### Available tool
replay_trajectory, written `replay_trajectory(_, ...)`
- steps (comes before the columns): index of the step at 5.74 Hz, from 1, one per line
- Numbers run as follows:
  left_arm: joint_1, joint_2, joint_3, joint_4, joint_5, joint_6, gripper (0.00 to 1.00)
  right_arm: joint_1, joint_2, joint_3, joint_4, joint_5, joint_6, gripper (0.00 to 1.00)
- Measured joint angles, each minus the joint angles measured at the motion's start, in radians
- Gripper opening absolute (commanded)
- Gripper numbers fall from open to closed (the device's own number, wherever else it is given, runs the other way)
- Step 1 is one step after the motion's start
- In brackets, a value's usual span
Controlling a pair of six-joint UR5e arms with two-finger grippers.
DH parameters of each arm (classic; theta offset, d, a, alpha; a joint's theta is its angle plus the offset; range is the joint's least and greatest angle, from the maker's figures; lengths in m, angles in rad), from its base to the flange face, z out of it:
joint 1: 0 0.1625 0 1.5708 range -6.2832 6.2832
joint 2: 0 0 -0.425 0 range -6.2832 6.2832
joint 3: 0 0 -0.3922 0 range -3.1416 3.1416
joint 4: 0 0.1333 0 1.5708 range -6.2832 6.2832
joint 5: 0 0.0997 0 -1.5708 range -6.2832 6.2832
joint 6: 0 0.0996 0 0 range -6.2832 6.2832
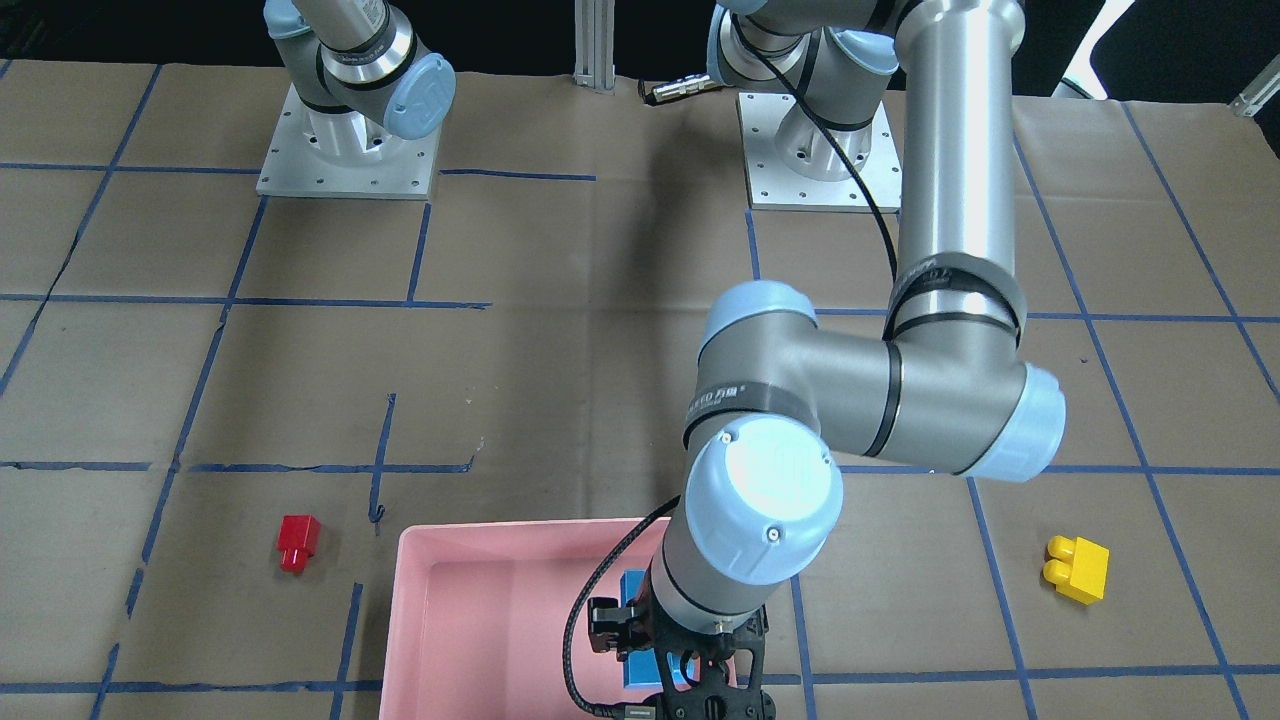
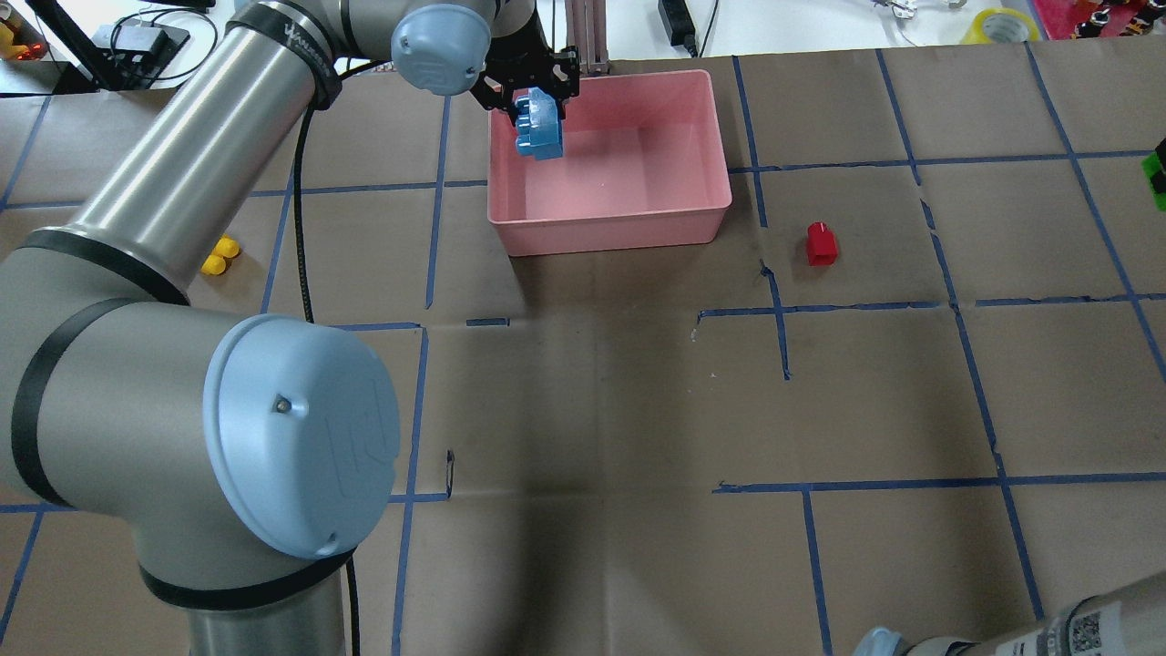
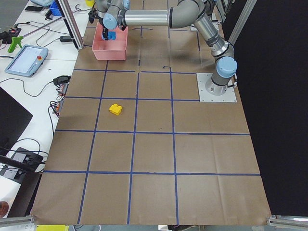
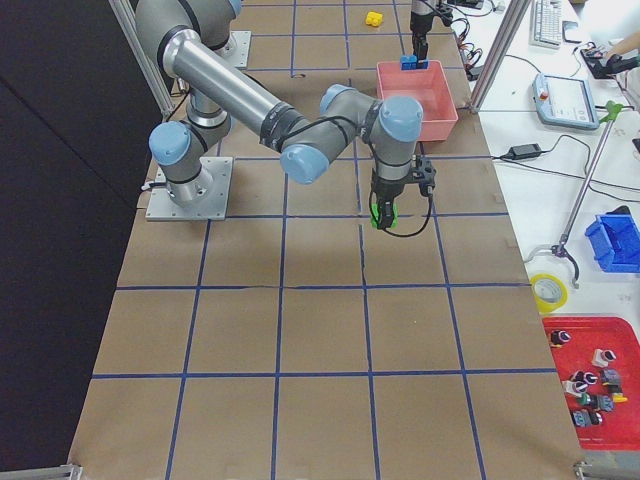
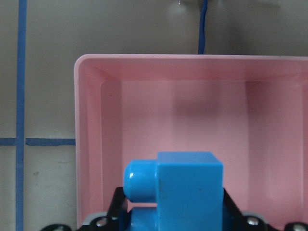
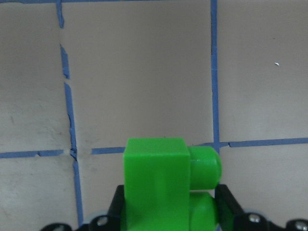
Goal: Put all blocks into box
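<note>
My left gripper [image 2: 537,107] is shut on the blue brick [image 2: 538,130] and holds it above the left end of the pink box [image 2: 610,225]. The left wrist view shows the brick [image 5: 188,187] over the box floor [image 5: 192,115]. My right gripper [image 6: 168,219] is shut on the green brick [image 6: 156,185] and holds it above bare table; it also shows in the exterior right view [image 4: 384,212]. The red brick [image 2: 821,244] lies on the table right of the box. The yellow brick [image 2: 219,257] lies left of the box, partly hidden by my left arm.
The table is covered in brown paper with a blue tape grid. The left arm's wrist [image 1: 770,510] hangs over the box's end in the front view. Both arm bases [image 1: 345,150] stand at the robot's edge. Cables and tools lie beyond the far edge.
</note>
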Motion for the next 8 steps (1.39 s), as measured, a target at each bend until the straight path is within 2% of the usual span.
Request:
replay_trajectory(1,-0.001,-0.018,-0.01,0.014,0.008,-0.002,0.79,0.065,0.006,-0.024,0.016,0.002,0.069,0.04)
replay_trajectory(2,-0.003,-0.023,-0.021,0.019,0.019,-0.01,0.98,0.118,0.01,-0.034,0.021,0.003,0.132,0.04)
replay_trajectory(5,-0.005,0.019,-0.019,0.025,0.017,-0.079,0.99,0.232,0.023,-0.07,0.025,0.009,0.291,0.04)
replay_trajectory(7,0.031,0.137,-0.022,-0.068,0.016,-0.062,0.99,0.395,0.071,-0.153,0.025,0.015,0.495,0.05)
replay_trajectory(8,0.077,0.187,-0.027,-0.135,0.018,-0.006,0.99,0.482,0.116,-0.214,0.022,0.053,0.609,0.05)
